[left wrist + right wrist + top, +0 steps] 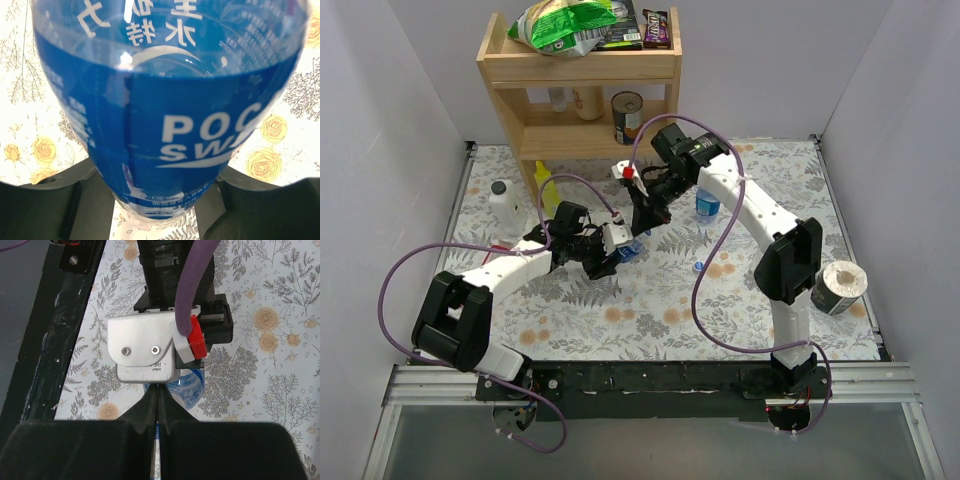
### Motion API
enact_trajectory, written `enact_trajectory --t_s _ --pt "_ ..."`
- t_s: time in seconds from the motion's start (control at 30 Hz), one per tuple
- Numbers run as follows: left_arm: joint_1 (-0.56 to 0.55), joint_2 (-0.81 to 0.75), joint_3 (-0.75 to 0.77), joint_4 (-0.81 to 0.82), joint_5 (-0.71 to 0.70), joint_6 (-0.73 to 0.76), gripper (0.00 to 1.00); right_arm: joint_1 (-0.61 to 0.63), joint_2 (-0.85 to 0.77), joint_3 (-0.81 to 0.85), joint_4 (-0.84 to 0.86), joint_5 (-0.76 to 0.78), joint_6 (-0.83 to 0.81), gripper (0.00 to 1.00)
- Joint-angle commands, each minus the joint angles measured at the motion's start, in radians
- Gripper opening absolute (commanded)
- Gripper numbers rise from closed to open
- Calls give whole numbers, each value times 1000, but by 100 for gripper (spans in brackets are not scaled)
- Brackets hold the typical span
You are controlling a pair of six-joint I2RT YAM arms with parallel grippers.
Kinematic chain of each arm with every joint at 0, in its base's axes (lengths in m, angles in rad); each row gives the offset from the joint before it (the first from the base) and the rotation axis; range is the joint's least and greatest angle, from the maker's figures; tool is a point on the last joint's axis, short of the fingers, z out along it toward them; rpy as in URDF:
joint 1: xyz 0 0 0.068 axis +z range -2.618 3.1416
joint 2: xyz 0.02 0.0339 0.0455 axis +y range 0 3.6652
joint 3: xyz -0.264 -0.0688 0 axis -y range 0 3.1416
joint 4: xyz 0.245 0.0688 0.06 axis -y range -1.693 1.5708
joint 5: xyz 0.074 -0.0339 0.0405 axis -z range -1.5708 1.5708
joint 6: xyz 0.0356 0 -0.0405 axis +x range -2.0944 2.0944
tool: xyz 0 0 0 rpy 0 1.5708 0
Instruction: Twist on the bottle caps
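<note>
Bottle (165, 125) with a blue label band sits clamped low on its body between the left fingers (75, 210), one dark finger on each side. Its long axis is tilted and, we judge, its mouth points up at a slant. Above it the right fingers (100, 450) point down at a slant, pressed nearly together with only a slit between them; whether a cap is pinched in that slit we cannot tell. From the right wrist we see the bottle's clear shoulder peeking out past the left arm's camera housing (145, 352), just to one side of the fingertips' line. We judge the coming move turns on opening the right fingers. The right arm is the nearer one to the mouth, while the left arm steadies the body. Farther out, a loose blue cap (699, 266) lies on the flowered surface (620, 320) near the right arm. A second labelled bottle (708, 203) stands beyond it, apart from both sets of fingers.
</note>
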Motion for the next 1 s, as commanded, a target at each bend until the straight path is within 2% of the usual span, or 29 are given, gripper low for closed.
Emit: enact_trajectory --t_s 0.0,0.03,0.07,0.13,0.17,0.27,0.37,0.57,0.6,0.63,0.83,0.97 --pt "-8 -81 22 33 104 21 0 -9 -18 57 70 -10 142 5" --pt "-8 -81 12 18 109 24 0 -21 -47 57 87 -14 149 8" --pt "-8 -78 2 -2 116 33 0 -33 -62 54 98 -25 154 15" --pt "-6 -77 -8 -63 151 50 0 -79 -125 7 138 -104 133 24" --pt "-5 -78 -15 -74 173 48 0 -95 -151 -27 153 -140 110 36" --pt "-1 -101 -28 -77 245 16 0 -118 -278 -246 308 -178 97 54" --pt "-1 -108 -25 -54 308 -40 0 -118 -380 -413 446 -212 97 61" --pt "-1 -92 22 -54 377 -91 0 -98 -406 -468 478 -273 74 65" --pt "-1 -91 25 -54 379 -91 0 -93 -403 -469 485 -273 80 71" --pt "-1 -88 31 -56 382 -94 0 -92 -401 -472 497 -275 88 71" --pt "-1 -75 52 -57 388 -99 0 -86 -385 -471 509 -283 99 71" --pt "-1 -75 58 -57 386 -93 0 -87 -369 -457 491 -286 93 66"
